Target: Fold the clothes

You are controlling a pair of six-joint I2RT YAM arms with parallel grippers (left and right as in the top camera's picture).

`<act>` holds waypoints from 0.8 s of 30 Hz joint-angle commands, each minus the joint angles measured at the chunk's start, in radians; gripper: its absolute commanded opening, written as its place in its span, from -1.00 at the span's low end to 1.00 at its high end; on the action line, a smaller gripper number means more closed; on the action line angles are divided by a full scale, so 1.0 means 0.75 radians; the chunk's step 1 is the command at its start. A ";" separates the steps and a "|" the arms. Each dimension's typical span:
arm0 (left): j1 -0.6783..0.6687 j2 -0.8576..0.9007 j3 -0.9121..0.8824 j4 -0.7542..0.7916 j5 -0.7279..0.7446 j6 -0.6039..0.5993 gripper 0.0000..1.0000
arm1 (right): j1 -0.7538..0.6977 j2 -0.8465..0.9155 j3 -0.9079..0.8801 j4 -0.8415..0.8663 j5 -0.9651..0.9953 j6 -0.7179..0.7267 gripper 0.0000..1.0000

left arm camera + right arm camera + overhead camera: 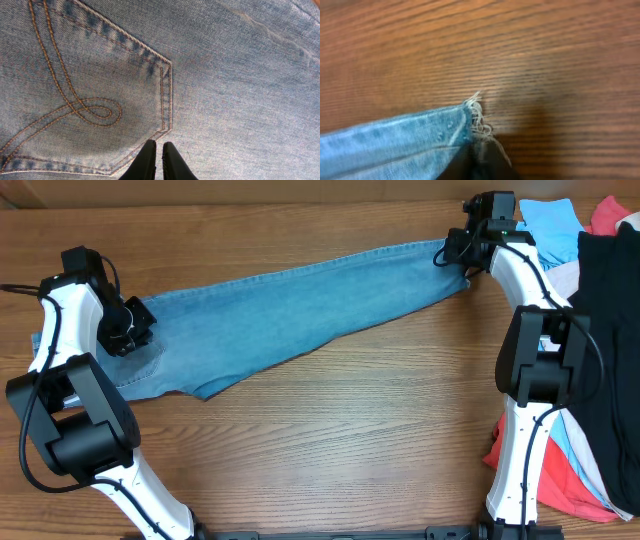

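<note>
My left pincer (158, 152) sits clenched at the waist end by the pocket (90, 85); the jeans (300, 305) run long across the surface (350, 430) — rightward and slightly away — to my right pincer (479, 162), grasping the frayed hem (470, 115).

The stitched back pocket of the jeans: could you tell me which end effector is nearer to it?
Left. The left end effector sits at the pocket's corner; the right end effector is at the frayed leg hem, the jeans' far end.
</note>
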 commanded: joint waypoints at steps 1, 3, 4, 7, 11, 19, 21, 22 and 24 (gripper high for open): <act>0.001 0.002 0.015 0.006 -0.028 0.019 -0.80 | -0.010 0.021 0.033 -0.002 -0.007 -0.003 -0.92; 0.001 0.002 0.015 0.007 -0.028 0.019 -0.80 | -0.010 0.021 0.033 -0.012 -0.006 -0.003 -0.92; 0.001 0.002 0.014 0.007 -0.028 0.019 -0.79 | -0.010 0.021 0.033 -0.014 -0.006 -0.003 -0.92; 0.001 0.002 0.015 0.007 -0.029 0.019 -0.79 | -0.010 0.014 0.033 -0.017 -0.007 -0.003 -0.92; 0.001 0.002 0.015 0.008 -0.029 0.019 -0.79 | -0.010 -0.039 0.034 -0.011 -0.007 -0.003 -0.92; 0.001 0.002 0.015 0.016 -0.029 0.019 -0.79 | -0.009 -0.134 0.034 0.041 -0.007 -0.003 -0.92; 0.001 0.002 0.015 0.017 -0.029 0.019 -0.79 | -0.009 -0.134 0.033 0.037 -0.007 -0.003 -0.92; 0.001 0.002 0.014 0.017 -0.029 0.019 -0.79 | -0.009 -0.134 0.033 0.038 -0.007 -0.002 -0.92; 0.001 0.002 0.015 0.021 -0.030 0.019 -0.79 | -0.009 -0.135 0.034 0.057 -0.007 -0.002 -0.92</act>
